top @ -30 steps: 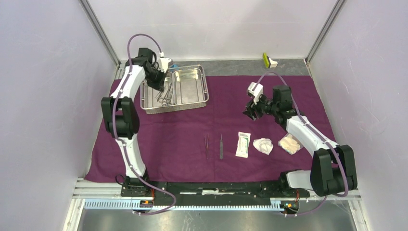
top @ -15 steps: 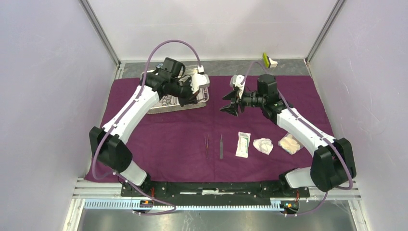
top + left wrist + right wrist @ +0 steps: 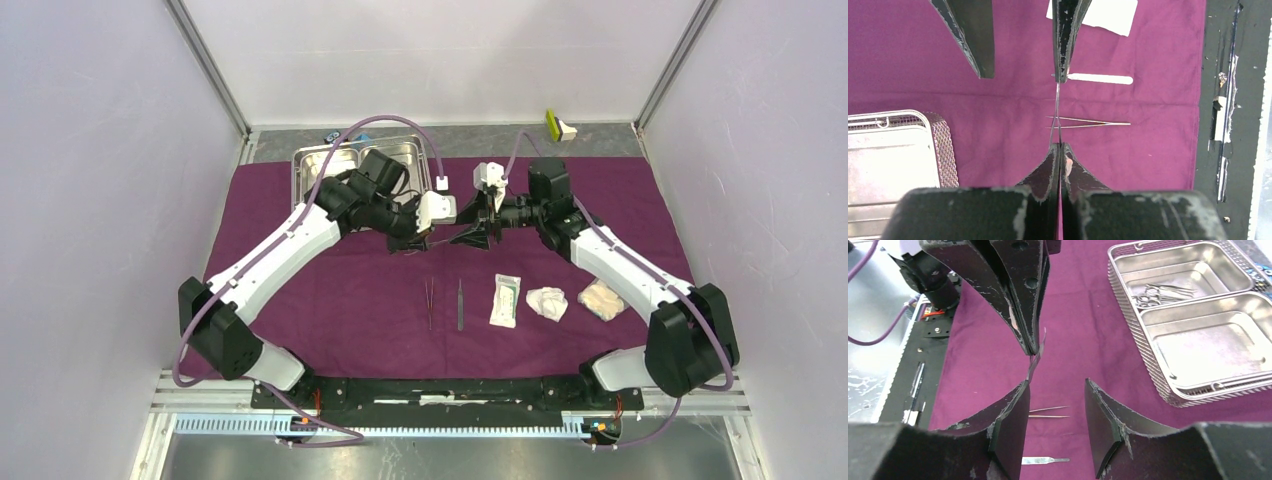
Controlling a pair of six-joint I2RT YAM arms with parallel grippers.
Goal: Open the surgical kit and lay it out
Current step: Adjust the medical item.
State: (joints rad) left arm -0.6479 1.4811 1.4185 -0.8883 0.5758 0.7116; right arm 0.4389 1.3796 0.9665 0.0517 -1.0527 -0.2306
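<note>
Left gripper (image 3: 1060, 150) is clamped shut on a thin metal instrument (image 3: 1058, 107) and holds it in the air over the purple cloth (image 3: 330, 290), about mid-table, between the steel tray (image 3: 1140, 335) and the laid-out row. It's seen edge-on, so I can't tell which kit piece it is. Right gripper (image 3: 1057, 385) faces it tip to tip with jaws apart and nothing in them, so this looks like a handover. Risks as I see them:

1. The instrument isn't centred in the right gripper's gap. In the right wrist view it lies along the inner face of one finger, with the other finger well apart. Closing from there probably shoves it sideways or pinches only an edge, and it pivots once the left lets go.
2. Overlap is short. The free end only just reaches the right fingertips, so the grip would be marginal, and polished steel slips.
3. Release timing matters. If the left opens before the right has a firm hold, the instrument drops near the tweezers (image 3: 429, 303) and flat handle (image 3: 1100, 78) on the cloth close below and scatters the row.
4. The two sets of fingertips are a few centimetres apart, so advancing too far risks a finger clash or bending the thin part.

White packet (image 3: 506, 300) and gauze wads (image 3: 547, 302) sit further along the row and are less exposed. Ring-handled instruments (image 3: 1155, 294) lie in the tray compartment farther from the right wrist camera, not yet laid out.
</note>
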